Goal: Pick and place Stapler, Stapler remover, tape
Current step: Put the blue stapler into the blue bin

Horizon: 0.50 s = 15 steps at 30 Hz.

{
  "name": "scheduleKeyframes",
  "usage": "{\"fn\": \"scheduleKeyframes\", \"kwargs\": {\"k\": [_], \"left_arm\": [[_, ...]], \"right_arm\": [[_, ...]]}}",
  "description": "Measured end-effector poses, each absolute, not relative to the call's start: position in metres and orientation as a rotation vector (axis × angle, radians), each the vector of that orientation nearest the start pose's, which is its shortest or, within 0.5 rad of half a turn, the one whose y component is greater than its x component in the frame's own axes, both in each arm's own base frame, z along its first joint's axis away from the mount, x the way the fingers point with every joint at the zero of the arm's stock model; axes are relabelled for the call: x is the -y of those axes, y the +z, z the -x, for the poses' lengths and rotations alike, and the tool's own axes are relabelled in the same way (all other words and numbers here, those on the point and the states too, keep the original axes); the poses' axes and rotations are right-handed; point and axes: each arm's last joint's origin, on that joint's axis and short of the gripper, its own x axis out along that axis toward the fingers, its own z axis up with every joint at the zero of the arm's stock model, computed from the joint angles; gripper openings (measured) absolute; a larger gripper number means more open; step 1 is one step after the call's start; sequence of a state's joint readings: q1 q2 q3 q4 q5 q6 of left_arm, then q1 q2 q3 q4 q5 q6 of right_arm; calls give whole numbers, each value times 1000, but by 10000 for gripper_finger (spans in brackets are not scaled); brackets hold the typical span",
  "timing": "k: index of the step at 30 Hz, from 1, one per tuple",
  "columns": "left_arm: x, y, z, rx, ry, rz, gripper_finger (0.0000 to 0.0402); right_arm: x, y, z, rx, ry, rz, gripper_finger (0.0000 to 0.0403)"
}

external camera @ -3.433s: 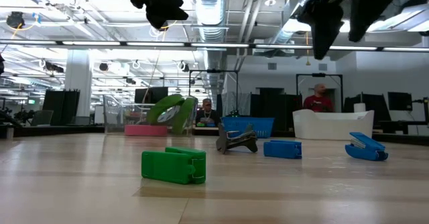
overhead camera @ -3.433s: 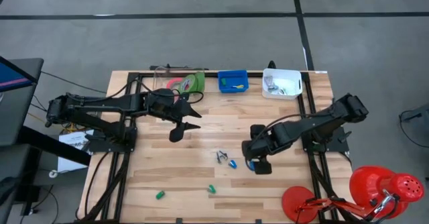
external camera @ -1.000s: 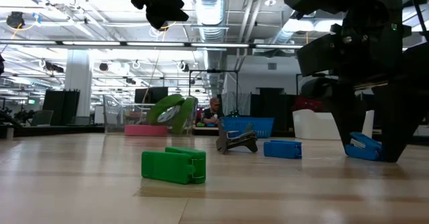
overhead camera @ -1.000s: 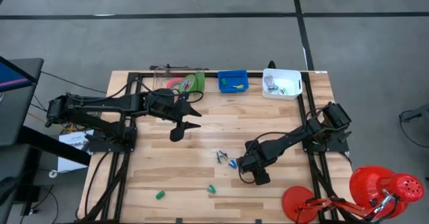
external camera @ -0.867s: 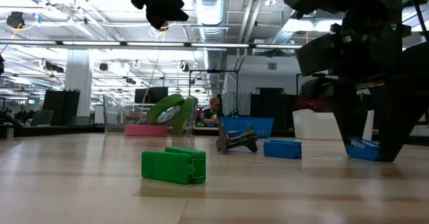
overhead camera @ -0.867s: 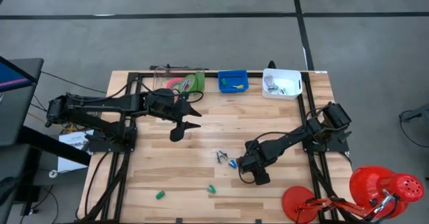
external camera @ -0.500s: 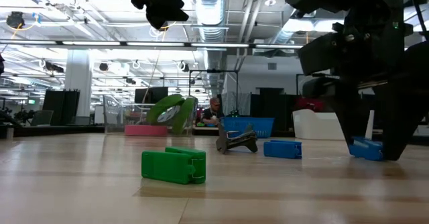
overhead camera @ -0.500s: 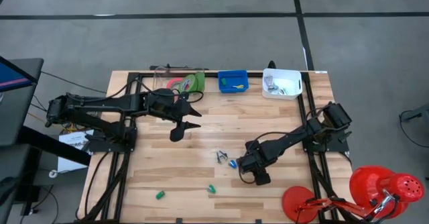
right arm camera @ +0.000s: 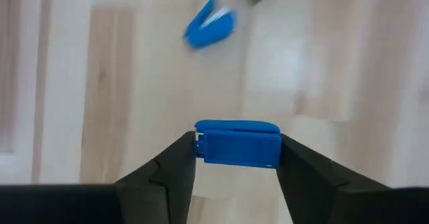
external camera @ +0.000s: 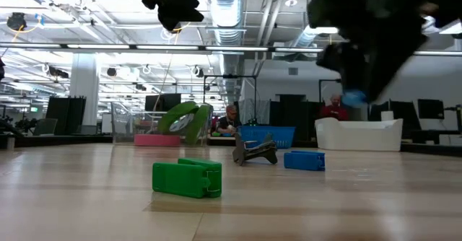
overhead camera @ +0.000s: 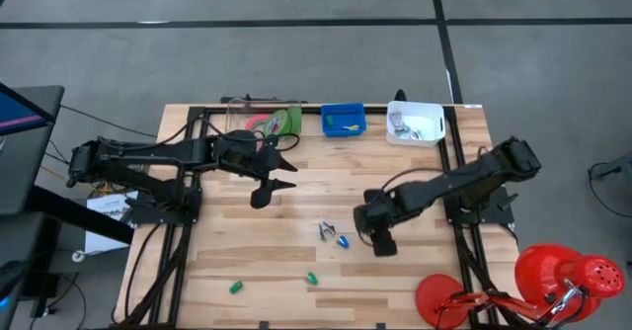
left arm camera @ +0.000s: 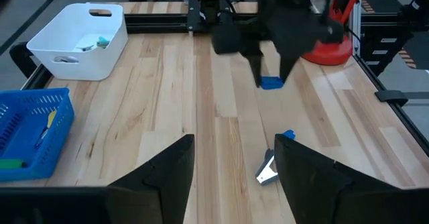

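While the left hand (overhead camera: 279, 179) is hanging open over the left half of the counter (overhead camera: 237, 261) doing nothing, the tape (overhead camera: 276, 123) rolls are already sitting in the clear bin at the far edge. Near the front edge two green staplers (overhead camera: 236, 288) are lying loose, and closer to the middle a metal stapler remover (overhead camera: 326, 232) and a blue stapler (overhead camera: 343, 241) are waiting. Over on the right, the right hand (right arm camera: 238, 158) is gripping a second blue stapler (right arm camera: 238, 142) and carrying it clear of the wood. Looks like the carry step: next it needs swinging to the blue basket (overhead camera: 344, 121) at the far edge, not the white bin (overhead camera: 416, 123).
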State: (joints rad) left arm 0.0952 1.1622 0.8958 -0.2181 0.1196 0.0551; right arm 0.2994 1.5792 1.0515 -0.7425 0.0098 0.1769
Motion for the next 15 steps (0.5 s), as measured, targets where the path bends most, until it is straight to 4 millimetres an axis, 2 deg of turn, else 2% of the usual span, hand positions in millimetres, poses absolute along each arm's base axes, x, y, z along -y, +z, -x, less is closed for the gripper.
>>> {"fn": "scheduleKeyframes", "kwargs": {"k": [8, 15], "left_arm": [[-21, 295, -252, -475, -37, -3, 195], [-21, 295, -252, -467, -37, -4, 195]], "right_arm": [[-42, 243, -271, -1110, -78, -5, 195], [-4, 267, -260, -1009, -232, -58, 184]]}}
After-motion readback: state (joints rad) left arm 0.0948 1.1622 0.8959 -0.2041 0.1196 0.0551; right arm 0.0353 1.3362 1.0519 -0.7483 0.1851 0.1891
